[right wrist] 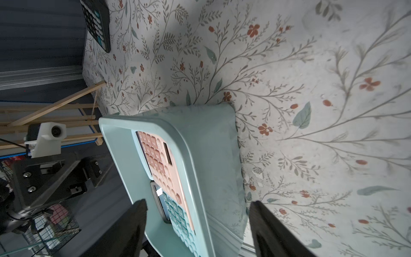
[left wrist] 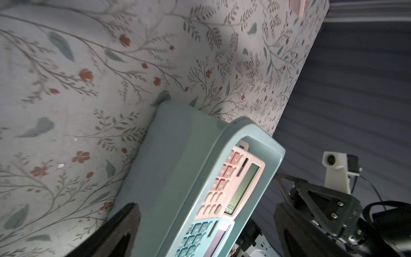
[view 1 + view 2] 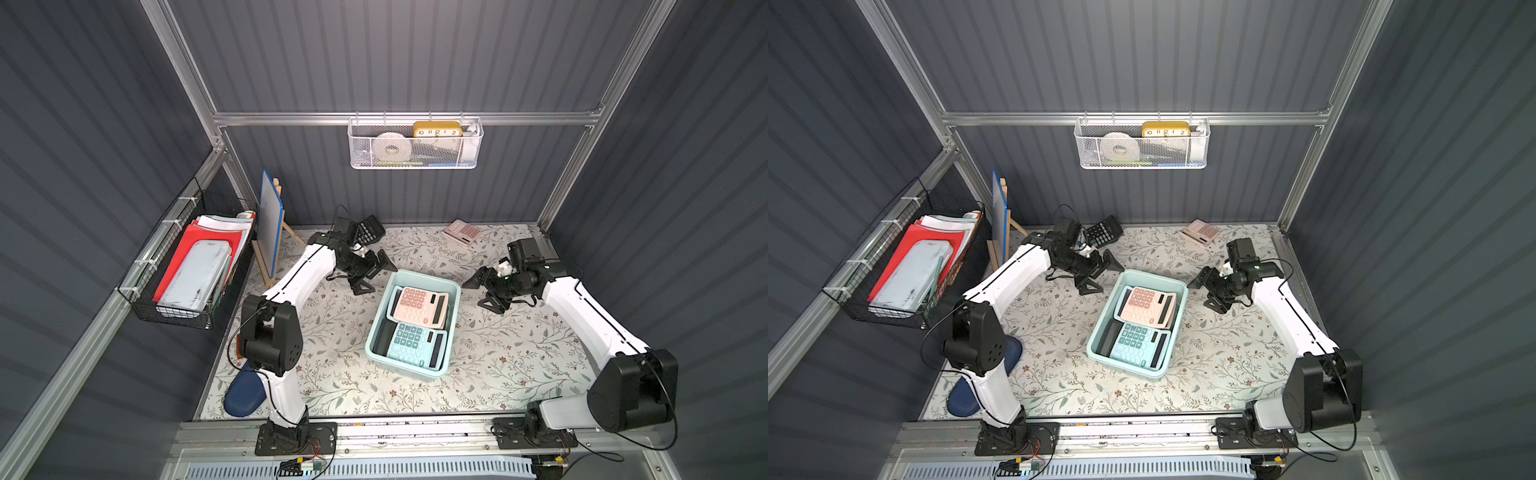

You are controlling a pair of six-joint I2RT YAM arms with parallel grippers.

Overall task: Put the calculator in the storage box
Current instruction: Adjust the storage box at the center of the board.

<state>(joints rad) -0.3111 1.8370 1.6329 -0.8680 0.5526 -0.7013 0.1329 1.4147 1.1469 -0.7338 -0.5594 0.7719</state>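
- And there it is: the pink calculator [image 3: 417, 305] lies face up in the far half of the storage box [image 3: 403, 370], with its near edge lapping over the teal calculator [image 3: 413, 345] that fills the near half.
- The box sits about mid-table on the flowered table [image 3: 332, 386], and its long side runs roughly from 12 to 6 o'clock.
- The left gripper [image 3: 376, 278] hangs at the box's 10 o'clock, just beside the far left corner and off the rim. Its jaws are spread wide with nothing between them.
- The right gripper [image 3: 471, 295] is across at the box's 2 o'clock, near the far right corner and also clear of the rim. Its jaws stand apart and empty. In the right wrist view its dark fingers [image 1: 135, 224] frame the box wall with space on either side.
- Neither gripper touches a calculator.
- Further out, at the table's 11 o'clock behind the left gripper, a black calculator [image 3: 370, 229] rests outside the box.
- At 1 o'clock by the back wall lies a pale pink calculator [image 3: 461, 232], well apart from both grippers.
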